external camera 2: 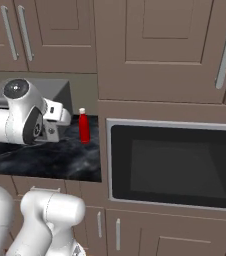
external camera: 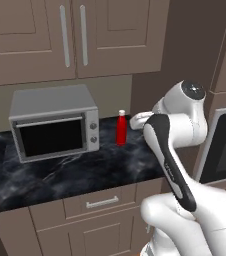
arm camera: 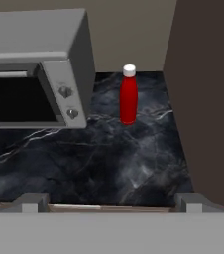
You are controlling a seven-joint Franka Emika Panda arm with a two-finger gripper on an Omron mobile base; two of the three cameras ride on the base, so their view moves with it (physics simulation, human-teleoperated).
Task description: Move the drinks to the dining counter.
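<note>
- Slim red bottle [external camera: 121,128] with a white cap stands upright on the black marble counter [external camera: 85,172], toward its far edge. This is the top over brown drawer cabinets, not the dining counter, so you have not moved this drink yet.
- Just to the bottle's left sits a grey microwave [external camera: 55,121], close by but not touching it. To the bottle's right, a dark tall cabinet side [arm camera: 208,99] closes off the counter, so the bottle stands in a narrow gap between the two.
- Further right, a built-in oven [external camera 2: 175,167] with a dark glass door is set into the tall cabinet. Brown wall cabinets [external camera: 75,37] with long pale handles hang above the counter.
- You can judge the task as at the reach for this bottle: the grasp, the lift and the carry to the dining counter are all left to do. The pictures do not tell you where the other drinks are.
- Your arm rises from the base, bends at a high elbow and stretches forward over the counter's right part, with the hand aimed at the bottle.
- Your gripper [arm camera: 111,204] hangs over the counter's near edge, well short of the bottle. Its jaws stand spread fully wide with nothing between them.
</note>
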